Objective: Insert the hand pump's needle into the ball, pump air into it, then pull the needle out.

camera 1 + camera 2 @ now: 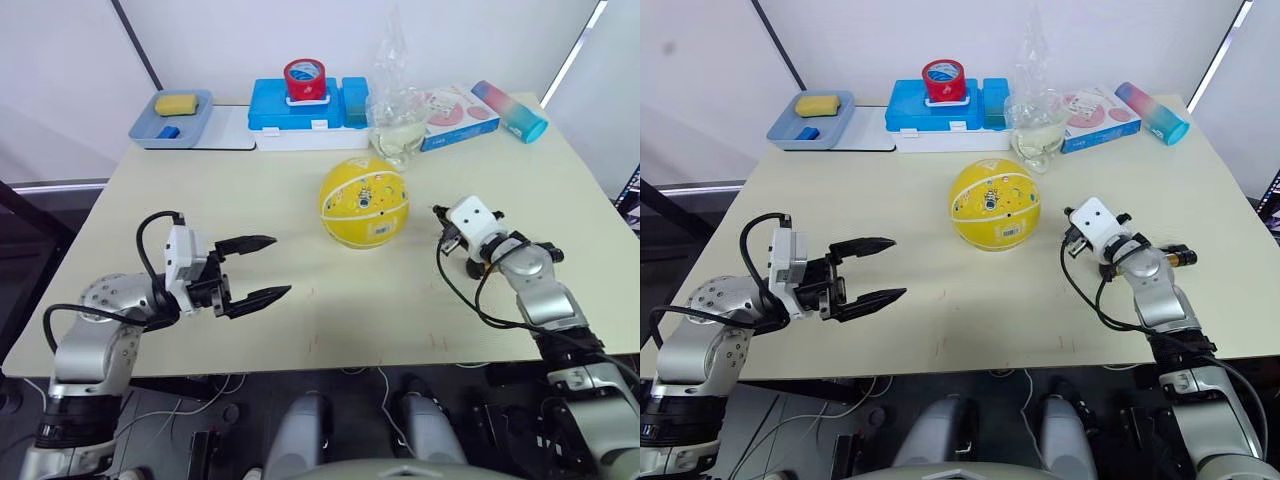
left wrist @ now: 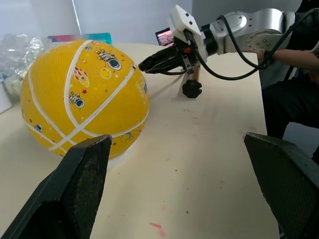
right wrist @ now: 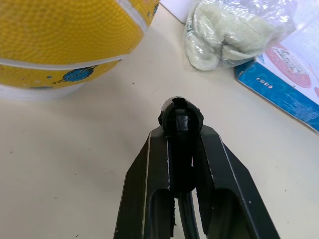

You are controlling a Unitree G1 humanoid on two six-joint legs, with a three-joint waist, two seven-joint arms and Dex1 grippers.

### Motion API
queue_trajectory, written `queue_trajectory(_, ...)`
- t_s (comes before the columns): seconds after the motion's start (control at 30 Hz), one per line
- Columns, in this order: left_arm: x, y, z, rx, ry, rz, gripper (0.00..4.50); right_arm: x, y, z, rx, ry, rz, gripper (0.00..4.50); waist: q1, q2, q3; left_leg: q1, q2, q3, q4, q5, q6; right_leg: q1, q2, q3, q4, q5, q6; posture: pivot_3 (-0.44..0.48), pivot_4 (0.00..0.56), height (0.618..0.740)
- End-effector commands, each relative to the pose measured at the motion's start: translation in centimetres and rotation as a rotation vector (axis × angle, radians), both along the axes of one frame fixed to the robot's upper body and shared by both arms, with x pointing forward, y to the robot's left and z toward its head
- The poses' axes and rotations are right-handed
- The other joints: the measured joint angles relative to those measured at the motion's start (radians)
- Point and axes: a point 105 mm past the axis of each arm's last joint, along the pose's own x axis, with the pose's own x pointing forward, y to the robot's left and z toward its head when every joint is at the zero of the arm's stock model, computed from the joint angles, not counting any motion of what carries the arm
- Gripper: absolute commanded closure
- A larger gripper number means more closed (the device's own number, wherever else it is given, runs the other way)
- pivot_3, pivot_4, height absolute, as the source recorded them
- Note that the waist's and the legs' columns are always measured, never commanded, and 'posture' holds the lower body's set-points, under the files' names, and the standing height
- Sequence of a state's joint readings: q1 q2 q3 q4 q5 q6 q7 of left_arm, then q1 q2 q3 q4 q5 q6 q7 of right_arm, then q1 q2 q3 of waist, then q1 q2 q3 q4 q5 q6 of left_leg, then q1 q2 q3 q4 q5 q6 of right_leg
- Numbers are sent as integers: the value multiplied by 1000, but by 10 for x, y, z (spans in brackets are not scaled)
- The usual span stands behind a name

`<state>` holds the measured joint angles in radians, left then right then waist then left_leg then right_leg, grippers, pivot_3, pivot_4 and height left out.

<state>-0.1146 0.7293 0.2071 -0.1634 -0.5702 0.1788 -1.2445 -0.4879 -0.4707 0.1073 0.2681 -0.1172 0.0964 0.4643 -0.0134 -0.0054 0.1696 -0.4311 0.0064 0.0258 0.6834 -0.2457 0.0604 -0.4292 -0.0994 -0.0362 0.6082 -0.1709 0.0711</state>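
Observation:
The yellow ball (image 1: 364,202) with white lines rests mid-table, round, on a small white ring. My left gripper (image 1: 281,266) is open and empty, a hand's width to the ball's left, its wide black fingers (image 2: 75,194) pointing at it. To the right of the ball, my right gripper (image 3: 180,137) is shut on a small black fitting (image 3: 180,115) aimed toward the ball, with a gap of bare table between them. I cannot make out the needle's thin tip. The hand pump's bronze barrel and black cap (image 2: 193,82) hang under that gripper; its end (image 1: 1181,257) shows behind the wrist.
Along the back edge stand a grey tray (image 1: 200,115) holding a yellow sponge, a blue box (image 1: 300,108) topped by a red tape roll (image 1: 304,78), a clear plastic bag (image 1: 398,125), a flat carton (image 1: 460,115) and a gradient bottle (image 1: 510,110). A person's arm (image 2: 294,55) shows past the table's right side.

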Motion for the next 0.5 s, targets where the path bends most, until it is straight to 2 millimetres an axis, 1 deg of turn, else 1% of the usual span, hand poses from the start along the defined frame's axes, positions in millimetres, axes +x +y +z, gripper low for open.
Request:
queue_trajectory(0.03,-5,6,10,-8,-37,-26,0,2,2,21,-2,-67,23,2602,-1,0,0,0,0,0,0,0,0,0,0,0,0,0,0,0,150,739)
queue_trajectory(0.1,-7,8,8,-4,-29,-40,0,0,0,23,-2,-70,27,1729,-1,0,0,0,0,0,0,0,0,0,1,0,0,0,0,0,150,739)
queue_trajectory(0.2,-7,9,5,-1,-16,-48,0,-6,-3,27,11,-76,33,133,0,0,0,0,0,0,0,0,0,0,1,0,0,0,0,0,150,739)
queue_trajectory(0.23,-7,10,4,1,-11,-49,0,-9,-4,30,32,-79,39,23,0,0,0,0,0,0,0,0,0,0,1,0,0,0,0,0,150,739)
queue_trajectory(0.4,-7,15,-6,8,12,-17,0,-28,-13,39,110,-90,57,23,2,0,0,0,1,0,0,0,0,0,1,0,0,0,0,0,150,739)
queue_trajectory(0.5,-7,18,-13,4,23,38,0,-44,-28,38,220,-66,53,23,3,0,0,0,1,1,0,0,0,0,1,1,0,0,0,0,150,739)
